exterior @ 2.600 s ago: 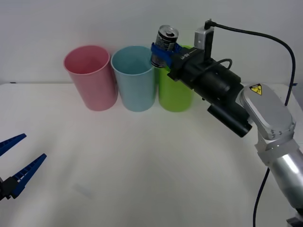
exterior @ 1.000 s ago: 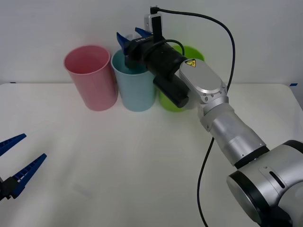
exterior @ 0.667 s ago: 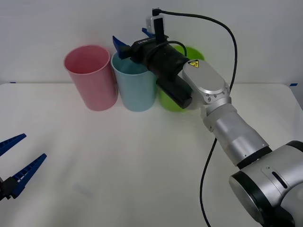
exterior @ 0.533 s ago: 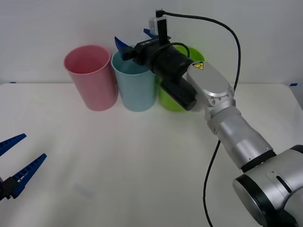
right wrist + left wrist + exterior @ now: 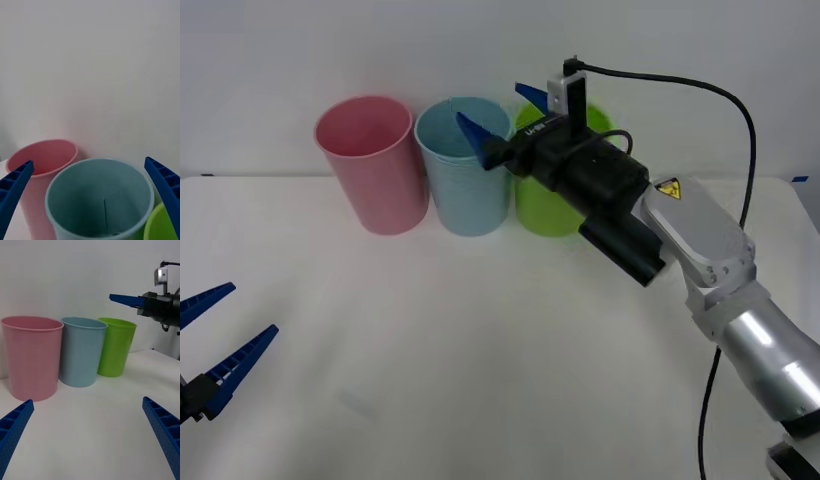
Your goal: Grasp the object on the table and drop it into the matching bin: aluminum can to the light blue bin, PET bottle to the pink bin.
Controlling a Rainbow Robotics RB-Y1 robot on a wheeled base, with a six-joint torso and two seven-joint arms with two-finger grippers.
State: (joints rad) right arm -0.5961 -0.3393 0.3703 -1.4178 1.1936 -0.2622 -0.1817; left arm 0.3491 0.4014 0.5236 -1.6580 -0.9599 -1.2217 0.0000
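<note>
My right gripper [image 5: 490, 108] hangs open and holds nothing, just above the light blue bin's [image 5: 465, 190] rim, on the side nearest the lime green bin. In the right wrist view its blue fingers [image 5: 15, 187] spread wide over the light blue bin [image 5: 99, 195], with the pink bin [image 5: 41, 157] beside it. The aluminum can is out of view. The pink bin [image 5: 375, 170] stands to the left of the light blue one on the white table [image 5: 480, 350]. My left gripper [image 5: 250, 310] is held open well above the table's left edge.
A lime green bin [image 5: 545, 210] stands right of the light blue bin, partly behind my right arm. In the left wrist view the pink bin [image 5: 32, 356], the light blue bin [image 5: 82, 350] and the green bin [image 5: 115, 347] stand in a row against the wall.
My right gripper carried the can over the light blue bin, opened, and the can is gone from its fingers. The arm has since drawn back to the right. The left arm stayed still.
</note>
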